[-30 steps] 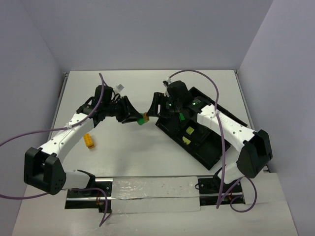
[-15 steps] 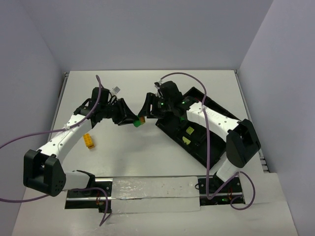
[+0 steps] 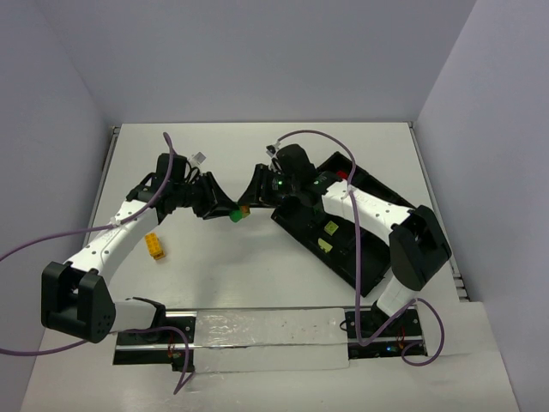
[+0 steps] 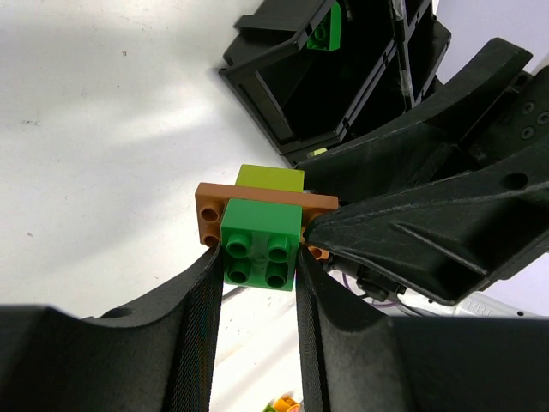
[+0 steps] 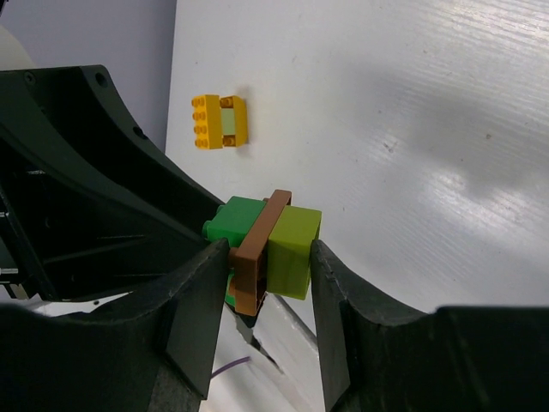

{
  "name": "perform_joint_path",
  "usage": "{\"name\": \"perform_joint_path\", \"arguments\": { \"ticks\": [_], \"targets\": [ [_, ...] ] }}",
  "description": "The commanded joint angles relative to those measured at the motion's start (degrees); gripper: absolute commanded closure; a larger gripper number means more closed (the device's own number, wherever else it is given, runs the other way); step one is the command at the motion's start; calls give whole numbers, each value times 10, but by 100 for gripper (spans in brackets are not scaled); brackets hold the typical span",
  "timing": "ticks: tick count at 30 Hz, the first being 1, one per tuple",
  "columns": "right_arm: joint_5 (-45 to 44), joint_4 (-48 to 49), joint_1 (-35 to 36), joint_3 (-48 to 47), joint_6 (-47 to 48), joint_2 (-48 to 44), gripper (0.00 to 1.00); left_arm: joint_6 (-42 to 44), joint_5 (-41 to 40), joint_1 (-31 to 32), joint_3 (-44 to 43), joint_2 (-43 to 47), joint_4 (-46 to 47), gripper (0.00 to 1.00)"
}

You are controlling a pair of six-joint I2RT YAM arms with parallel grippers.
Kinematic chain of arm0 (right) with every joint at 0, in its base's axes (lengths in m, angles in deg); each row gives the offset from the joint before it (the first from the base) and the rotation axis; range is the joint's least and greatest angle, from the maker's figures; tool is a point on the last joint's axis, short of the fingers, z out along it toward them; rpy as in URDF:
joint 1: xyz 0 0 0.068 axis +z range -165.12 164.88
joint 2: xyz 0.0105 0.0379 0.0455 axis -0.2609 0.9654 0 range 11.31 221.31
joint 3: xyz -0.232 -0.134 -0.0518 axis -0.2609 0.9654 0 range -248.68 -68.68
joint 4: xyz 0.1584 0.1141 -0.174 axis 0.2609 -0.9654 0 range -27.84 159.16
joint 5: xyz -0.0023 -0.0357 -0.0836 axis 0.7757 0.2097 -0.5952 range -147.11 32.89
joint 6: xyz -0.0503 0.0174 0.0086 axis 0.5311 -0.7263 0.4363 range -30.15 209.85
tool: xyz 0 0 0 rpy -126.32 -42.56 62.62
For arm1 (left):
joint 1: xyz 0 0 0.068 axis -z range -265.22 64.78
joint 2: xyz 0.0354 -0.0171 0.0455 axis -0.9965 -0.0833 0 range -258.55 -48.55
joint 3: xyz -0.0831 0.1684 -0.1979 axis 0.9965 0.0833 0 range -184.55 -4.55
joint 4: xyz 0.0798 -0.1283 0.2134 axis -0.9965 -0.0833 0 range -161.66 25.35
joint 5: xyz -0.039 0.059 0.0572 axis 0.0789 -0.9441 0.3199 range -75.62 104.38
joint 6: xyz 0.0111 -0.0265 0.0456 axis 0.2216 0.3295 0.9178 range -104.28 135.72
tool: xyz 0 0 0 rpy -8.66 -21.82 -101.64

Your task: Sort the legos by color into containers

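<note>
A stack of three legos hangs above the table centre [image 3: 238,211]: a green brick [image 4: 262,245], a thin orange-brown plate [image 4: 257,202] and a lime brick [image 4: 271,178]. My left gripper [image 4: 257,259] is shut on the green brick. My right gripper [image 5: 268,251] faces it from the other side. One of its fingers presses the lime brick [image 5: 292,245] and the other the orange-brown plate [image 5: 257,253]. The black divided tray [image 3: 382,257] lies to the right, with two lime bricks [image 3: 330,228] and a red one [image 3: 343,174] in its compartments. The left wrist view shows a green brick [image 4: 326,30] in a compartment.
A yellow brick pair [image 3: 154,246] lies on the white table under the left arm and shows in the right wrist view [image 5: 220,122]. A small pale part [image 3: 201,158] sits on the left gripper. Purple cables arc over both arms.
My right gripper has moved slightly left toward the left gripper, and its jaws have closed onto the stack's lime end. The left gripper has kept its grip and shifted slightly left.
</note>
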Motion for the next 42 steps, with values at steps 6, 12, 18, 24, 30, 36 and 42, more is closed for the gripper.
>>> {"name": "perform_joint_path", "arguments": {
  "ticks": [6,12,18,24,30,36,42],
  "targets": [
    [13,34,6,8,-14,-16,66,-7,9,-10,5,14,37,100],
    [-29,-18,7,-16,16,-14,47,1,4,-12,4,11,31,100],
    [-78,-76,7,-43,51,-21,37,8,-1,-12,3,7,25,100],
    [-90,-83,7,-42,56,-20,38,13,-17,-12,5,1,20,100],
    [-104,-90,8,-35,63,-25,38,27,-48,-12,8,-10,-2,100],
    [-140,-121,8,-34,88,-47,38,40,-79,-12,-4,-15,-25,100],
    [-201,-171,7,-31,115,-92,38,49,-89,-12,-16,-22,-36,100]
  ]
}}
